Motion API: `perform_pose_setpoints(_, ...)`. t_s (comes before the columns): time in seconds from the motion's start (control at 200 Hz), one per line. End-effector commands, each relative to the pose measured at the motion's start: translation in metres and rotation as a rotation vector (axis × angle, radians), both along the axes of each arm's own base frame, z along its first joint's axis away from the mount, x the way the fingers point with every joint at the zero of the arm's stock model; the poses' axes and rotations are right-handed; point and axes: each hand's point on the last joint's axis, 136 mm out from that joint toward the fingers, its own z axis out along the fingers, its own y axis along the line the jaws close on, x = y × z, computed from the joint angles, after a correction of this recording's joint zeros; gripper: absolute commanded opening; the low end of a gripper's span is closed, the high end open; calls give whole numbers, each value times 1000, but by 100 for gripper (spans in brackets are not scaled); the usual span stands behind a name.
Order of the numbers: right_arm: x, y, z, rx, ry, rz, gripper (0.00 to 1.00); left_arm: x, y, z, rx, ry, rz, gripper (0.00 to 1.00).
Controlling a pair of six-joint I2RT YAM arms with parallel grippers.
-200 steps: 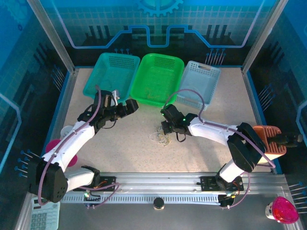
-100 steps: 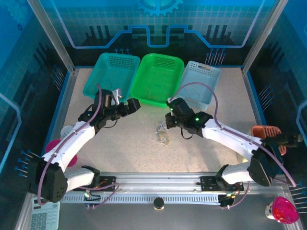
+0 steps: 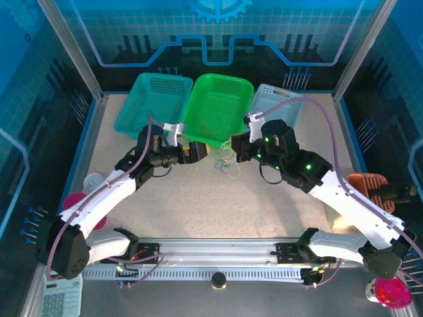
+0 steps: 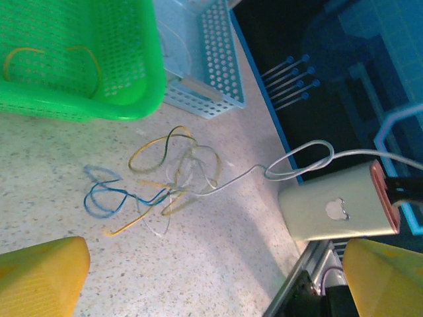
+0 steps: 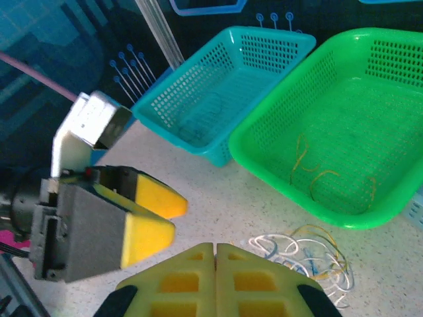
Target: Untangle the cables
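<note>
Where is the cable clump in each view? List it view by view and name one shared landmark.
Top external: cable clump near the centre, just below the green basket.
Left wrist: clump mid-picture, below the green basket's corner.
Right wrist: clump at lower right, below the green basket's near rim.
Shared landmark: the green basket.

No words or numbers can be read. The one brand mark is a grey apple logo [image 4: 337, 209] on the side of a white block [image 4: 310, 214], seen from the left wrist, below and right of the green basket [image 4: 125, 105]. In the top view a blue gear emblem [image 3: 219, 8] is printed on the back wall above that basket [image 3: 218, 109]. Far below and left of it lies a calculator [image 3: 58, 297], its key marks too small to read.
</note>
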Motion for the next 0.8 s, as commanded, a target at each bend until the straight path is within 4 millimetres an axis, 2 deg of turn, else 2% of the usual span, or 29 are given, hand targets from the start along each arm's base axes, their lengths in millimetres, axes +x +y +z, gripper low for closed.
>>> perform_pose_setpoints(0.0,-3,-2,19,38,-22,12,0,-11,-14,11,-12,-96,-89,99)
perform_pose_setpoints(0.175,-6,-1,35,80,-40,22,0,-21,-26,2,17,-116,-143,97)
perform_pose_setpoints(0.545,-19,-5,89,213,-119,45,0,-35,-38,-26,37,-115,-196,93)
perform_pose_setpoints(0.795,-21,-2,98,256,-125,63,0,-35,-43,-26,61,-139,-203,93)
